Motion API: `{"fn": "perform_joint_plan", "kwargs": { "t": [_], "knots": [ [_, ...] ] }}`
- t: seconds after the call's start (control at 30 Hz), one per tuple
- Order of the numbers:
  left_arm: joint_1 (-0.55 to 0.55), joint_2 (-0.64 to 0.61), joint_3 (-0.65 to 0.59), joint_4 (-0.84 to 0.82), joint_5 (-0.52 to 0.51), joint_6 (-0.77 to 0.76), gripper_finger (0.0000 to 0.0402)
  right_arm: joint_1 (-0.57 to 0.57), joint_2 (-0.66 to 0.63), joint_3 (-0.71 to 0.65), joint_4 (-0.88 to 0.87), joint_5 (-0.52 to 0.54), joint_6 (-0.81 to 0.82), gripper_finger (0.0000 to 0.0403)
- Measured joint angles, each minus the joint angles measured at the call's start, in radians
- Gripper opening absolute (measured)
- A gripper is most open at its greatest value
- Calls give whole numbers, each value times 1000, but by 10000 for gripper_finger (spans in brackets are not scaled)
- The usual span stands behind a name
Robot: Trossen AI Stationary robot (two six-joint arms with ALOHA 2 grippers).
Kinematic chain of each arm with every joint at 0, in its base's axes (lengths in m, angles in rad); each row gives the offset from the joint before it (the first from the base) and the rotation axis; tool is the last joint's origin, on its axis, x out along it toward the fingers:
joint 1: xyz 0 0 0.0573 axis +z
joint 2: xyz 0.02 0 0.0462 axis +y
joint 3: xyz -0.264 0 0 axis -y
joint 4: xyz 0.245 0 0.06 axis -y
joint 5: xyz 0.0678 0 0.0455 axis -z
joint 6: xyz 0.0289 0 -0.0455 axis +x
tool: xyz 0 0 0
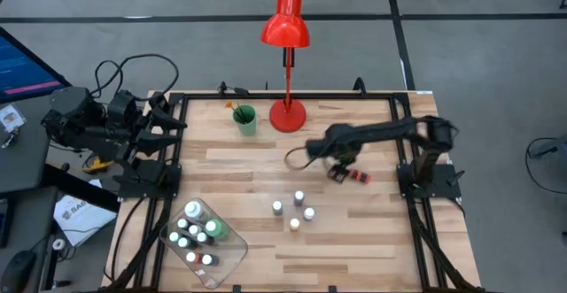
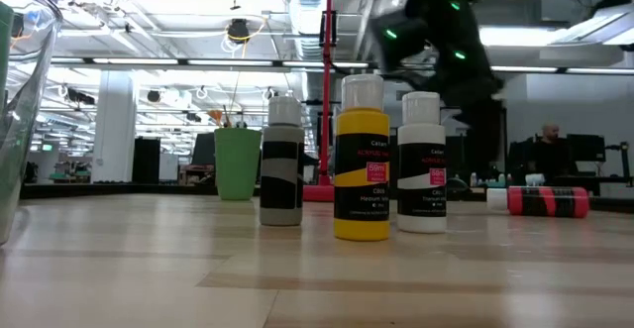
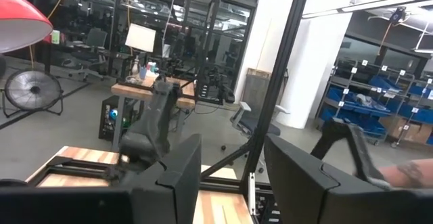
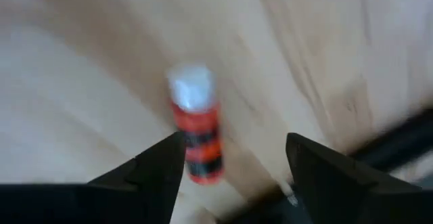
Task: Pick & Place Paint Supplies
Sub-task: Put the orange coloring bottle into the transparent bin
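Observation:
A red paint bottle [image 1: 359, 177] with a white cap lies on its side on the wooden table, right of centre. My right gripper [image 4: 233, 166] hangs open just above it, pointing steeply down; the bottle [image 4: 196, 132] shows between the fingers, close to one of them. Several small white-capped bottles [image 1: 295, 210] stand upright at the table's middle; the low view shows a black-and-white one [image 2: 281, 164], a yellow one [image 2: 362, 164] and a white one [image 2: 423, 164]. My left gripper [image 3: 233, 183] waits open and raised at the table's far left [image 1: 168, 123].
A clear tray [image 1: 232, 256] at the near left holds several bottles. A green cup [image 1: 244, 119] with brushes and a red desk lamp [image 1: 287, 113] stand at the far edge. Bare wood lies between the standing bottles and the tray.

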Motion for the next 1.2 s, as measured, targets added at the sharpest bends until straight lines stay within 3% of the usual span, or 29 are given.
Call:
{"fn": "perform_joint_plan", "kwargs": {
  "t": [0.1,0.17,0.27,0.37,0.57,0.7,0.87,0.93,1.07,1.2],
  "knots": [
    [0,0,0,-2,0,-2,159,-96,-115,-130,81,-17,-3,254],
    [0,0,0,-5,0,-2,162,-151,-187,-210,153,-93,-17,255],
    [0,0,0,-6,-1,6,165,-197,-232,-297,242,-127,-65,255],
    [0,0,0,-8,-1,6,166,-225,-218,-364,273,-60,-150,255],
    [0,0,0,-9,-7,5,164,-278,-113,-415,369,-129,-218,255],
    [0,0,0,-9,-9,5,164,-268,-68,-407,383,-153,-196,230],
    [0,0,0,-9,-9,6,163,-205,-71,-379,399,-131,-142,136],
    [0,0,0,-9,-9,6,163,-173,-94,-365,484,-127,-100,102],
    [0,0,0,-9,-9,6,163,-97,-150,-368,675,-113,1,101],
    [0,0,0,-11,-9,8,163,13,-188,-368,939,47,73,101]
  ]
}}
